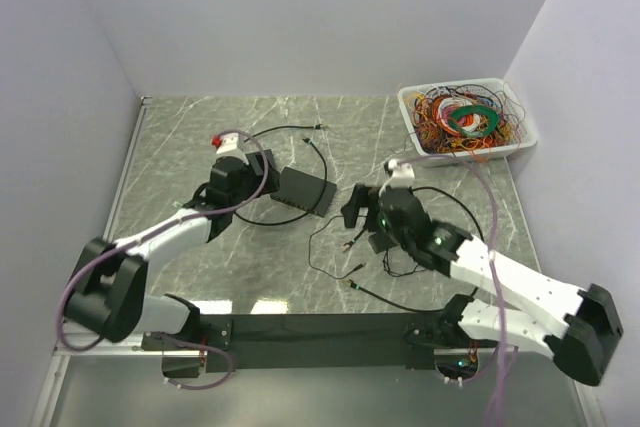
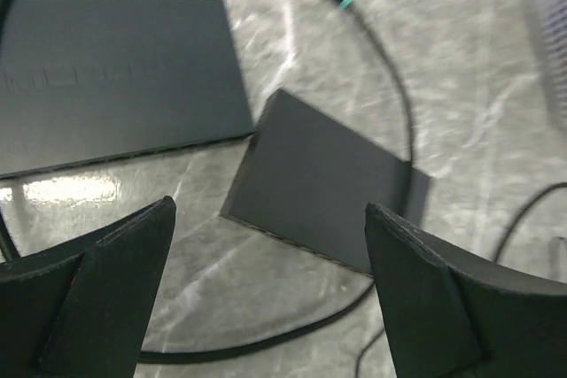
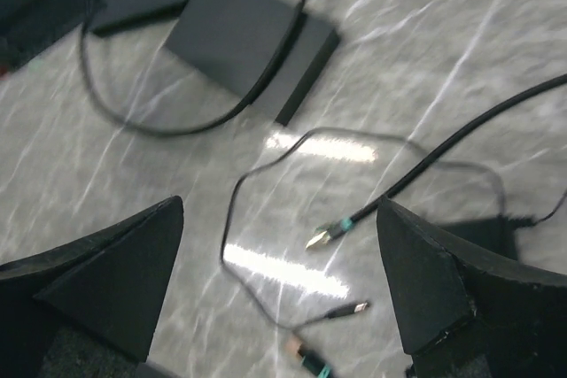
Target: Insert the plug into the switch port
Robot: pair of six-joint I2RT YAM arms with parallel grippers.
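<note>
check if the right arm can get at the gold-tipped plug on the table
Probably yes. The plug lies bare on the table just below the open right hand, with only thin cables beside it and nothing on top.

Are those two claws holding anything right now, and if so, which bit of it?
Nothing is held. The left gripper stands open above the black switch box, and the right gripper stands open above a loose cable plug.
</note>
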